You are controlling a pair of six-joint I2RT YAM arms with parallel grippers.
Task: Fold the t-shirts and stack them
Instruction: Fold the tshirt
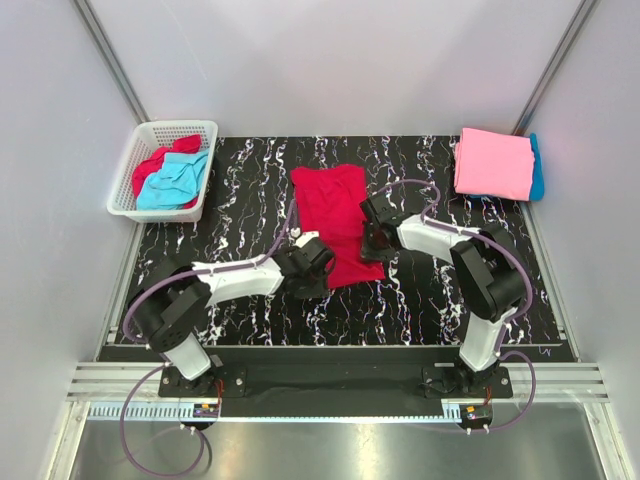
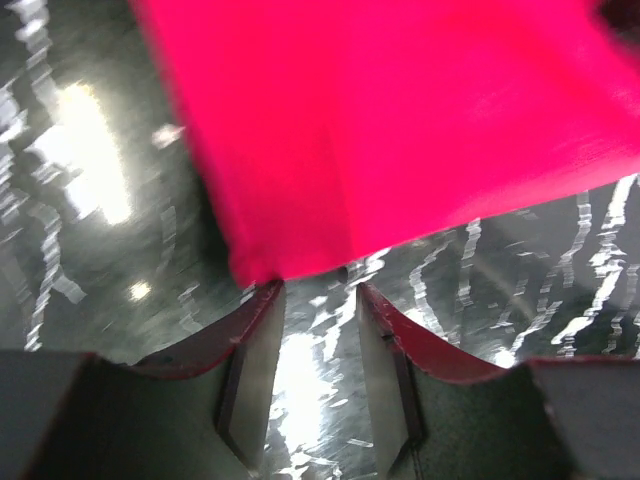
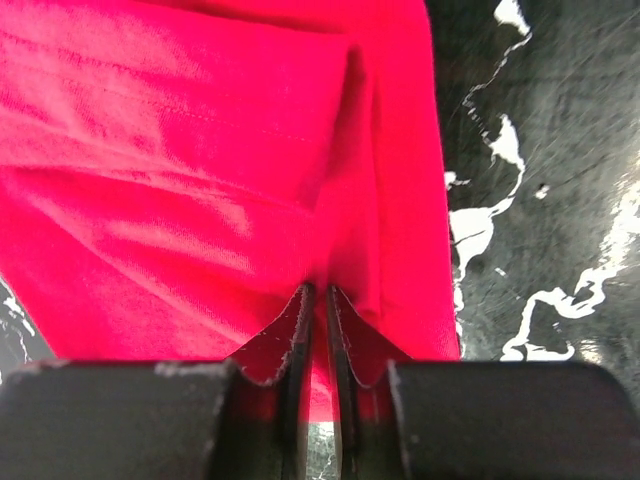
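Right pincer (image 3: 317, 292) sits nearest its wrist cam: fingers clenched on a raised fold of the crimson shirt (image 3: 200, 170), cloth pinched at the tips. Left pincer (image 2: 318, 290) is released with nothing between its fingers. The shirt's near corner sits just off its 11 o'clock, apart as far as I can tell.

Top view, big to small:
- Worktop (image 1: 250, 200): black marbled.
- Crimson shirt: mid-worktop, narrowed to a strip, long axis roughly 12-to-6, tilted slightly toward 5.
- Pink shirt (image 1: 492, 162): folded at the worktop's 2 o'clock, lying on a turquoise shirt (image 1: 537, 165) that only peeks out on the 3 o'clock side.
- Basket (image 1: 125, 180): at 10 o'clock, holding a loose red shirt (image 1: 150, 168) and a loose turquoise shirt (image 1: 172, 188).

Key relation: right pincer is on the strip's 4 o'clock edge and left pincer is at its 7 o'clock corner, so they bracket the near hem. Left is nearer the free corner. My read is that left takes that corner, then both carry the hem toward 12.

Unclear:
- Left wrist view is blurred.
- Can't count the layers in the right grip.
- Near hem is partly hidden under both wrists from above.
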